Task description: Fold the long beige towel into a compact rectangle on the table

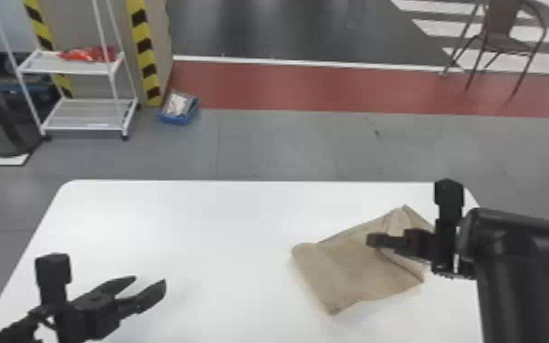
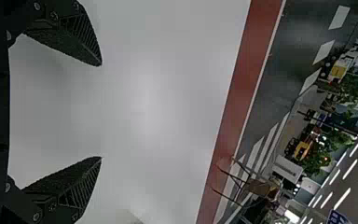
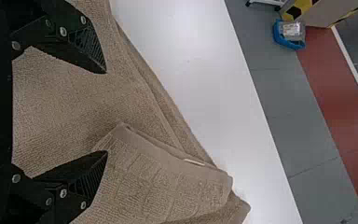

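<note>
Beige towel [image 1: 346, 273], part-folded and crooked: liable to a skewed finish

Towel, one, lying on the right-hand part of the white table [image 1: 196, 219], set aslant to its sides; layers out of line, lower edges peeping past upper ones; flap [image 3: 168, 182], hemmed, turned over the body of the cloth with its corner near the outer edge of the stack.

Right gripper [image 3: 106, 112], over the towel, fingers parted wide, nothing held between them; contact with the cloth, cannot tell. Left gripper [image 2: 101, 111], over bare table well apart from the towel, likewise spread and empty.

Faults to be feared, with causes: first, a shallow bite, if the right gripper closes on the flap alone; the loose top layer would lift and the under layers stay behind, undoing the fold rather than adding to it; second, a dragged stack, since the left gripper is too far off to pin the cloth, and a one-sided pull on a smooth top would probably swivel the whole piece; third, a crooked rectangle, the likeliest defect, because any new crease laid over these uneven edges would carry the slant along; fourth, a bunched layer, should fingers press down too hard before closing.

Remedy, in judgement: square the flap and edges first; then take all layers together; work appears partway, compact shape wanting.
</note>
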Robot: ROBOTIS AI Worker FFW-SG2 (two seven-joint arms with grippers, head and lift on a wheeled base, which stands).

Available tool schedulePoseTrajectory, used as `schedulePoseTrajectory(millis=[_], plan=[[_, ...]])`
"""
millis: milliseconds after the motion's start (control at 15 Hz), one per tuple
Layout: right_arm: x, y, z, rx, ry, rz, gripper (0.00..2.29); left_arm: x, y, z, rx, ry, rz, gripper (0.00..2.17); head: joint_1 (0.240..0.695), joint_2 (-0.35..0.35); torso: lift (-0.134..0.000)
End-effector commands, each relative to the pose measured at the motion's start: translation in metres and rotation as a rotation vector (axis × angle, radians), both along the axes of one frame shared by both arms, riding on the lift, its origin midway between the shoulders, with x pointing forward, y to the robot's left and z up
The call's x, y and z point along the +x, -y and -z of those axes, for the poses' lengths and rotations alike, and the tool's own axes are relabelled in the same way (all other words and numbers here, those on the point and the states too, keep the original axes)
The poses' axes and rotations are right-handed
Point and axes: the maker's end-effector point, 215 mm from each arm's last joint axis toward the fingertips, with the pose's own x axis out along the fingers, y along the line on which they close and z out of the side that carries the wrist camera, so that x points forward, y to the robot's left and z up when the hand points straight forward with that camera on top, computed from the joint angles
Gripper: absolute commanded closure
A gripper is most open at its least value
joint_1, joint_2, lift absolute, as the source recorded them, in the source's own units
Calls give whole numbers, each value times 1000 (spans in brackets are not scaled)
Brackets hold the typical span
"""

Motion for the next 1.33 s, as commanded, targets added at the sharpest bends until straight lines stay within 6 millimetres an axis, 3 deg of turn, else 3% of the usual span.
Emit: schedulePoseTrajectory(millis=[0,400,933,1267], plan=[[-4,5,6,-19,-49,6,319,0,0,0,0,1,0,188,695,-104,0],[19,17,-1,-41,-76,27,319,-2,-5,-1,-2,3,-4,191,695,-116,0],[10,35,11,-85,-145,37,478,-2,1,-2,-4,6,9,191,695,-138,0],[2,44,14,-44,-144,84,1301,-6,1,2,-4,-2,5,191,695,-148,0]])
